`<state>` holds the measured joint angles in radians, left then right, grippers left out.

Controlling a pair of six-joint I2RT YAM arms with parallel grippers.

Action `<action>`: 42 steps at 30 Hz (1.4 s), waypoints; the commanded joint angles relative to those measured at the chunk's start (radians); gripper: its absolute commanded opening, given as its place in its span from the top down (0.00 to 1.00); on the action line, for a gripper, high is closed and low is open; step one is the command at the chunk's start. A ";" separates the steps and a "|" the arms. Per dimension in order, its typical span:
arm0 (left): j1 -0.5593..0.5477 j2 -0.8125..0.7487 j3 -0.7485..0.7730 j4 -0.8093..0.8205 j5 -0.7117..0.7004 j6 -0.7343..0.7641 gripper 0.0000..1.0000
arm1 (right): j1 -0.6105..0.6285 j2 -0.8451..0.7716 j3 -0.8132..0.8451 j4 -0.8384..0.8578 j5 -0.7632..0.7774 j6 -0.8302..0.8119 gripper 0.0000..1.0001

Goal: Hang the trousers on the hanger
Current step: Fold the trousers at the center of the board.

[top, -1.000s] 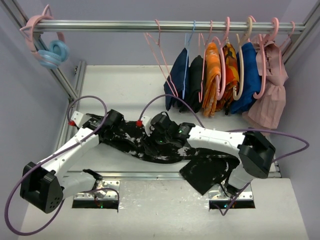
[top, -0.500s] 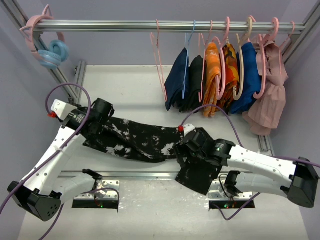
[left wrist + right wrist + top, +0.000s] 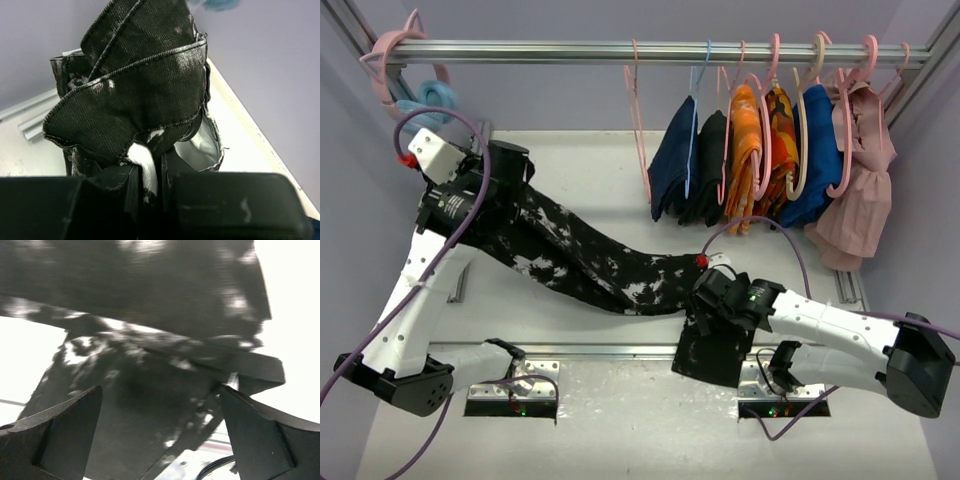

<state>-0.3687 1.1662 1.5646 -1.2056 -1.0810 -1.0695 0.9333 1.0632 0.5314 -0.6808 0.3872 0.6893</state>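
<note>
The black trousers with white splatter marks (image 3: 590,265) stretch from upper left down to the table's front edge. My left gripper (image 3: 500,185) is shut on one end of the trousers (image 3: 145,90) and holds it raised at the far left. My right gripper (image 3: 705,310) is open just above the lower part of the trousers (image 3: 150,390), holding nothing. The thin pink hanger (image 3: 640,130) hangs empty on the rail, left of the other clothes.
A metal rail (image 3: 620,50) runs across the back. Navy, black, orange, blue and pink garments (image 3: 770,160) hang on it at the right. Pink and blue headphones (image 3: 415,95) hang at the rail's left end. Frame posts stand at both sides.
My left gripper has lifted its end of the trousers up and toward the back left, pulling the fabric taut. My right gripper has moved slightly to the right, still open over the lower leg.
</note>
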 commanded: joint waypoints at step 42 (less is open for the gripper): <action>0.076 0.038 0.299 0.273 -0.030 0.499 1.00 | -0.030 0.272 0.261 0.047 0.405 -0.503 1.00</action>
<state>-0.3089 1.2171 1.7901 -1.0190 -1.0803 -0.5933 0.9090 1.4313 0.7122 -0.6109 0.5306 0.1824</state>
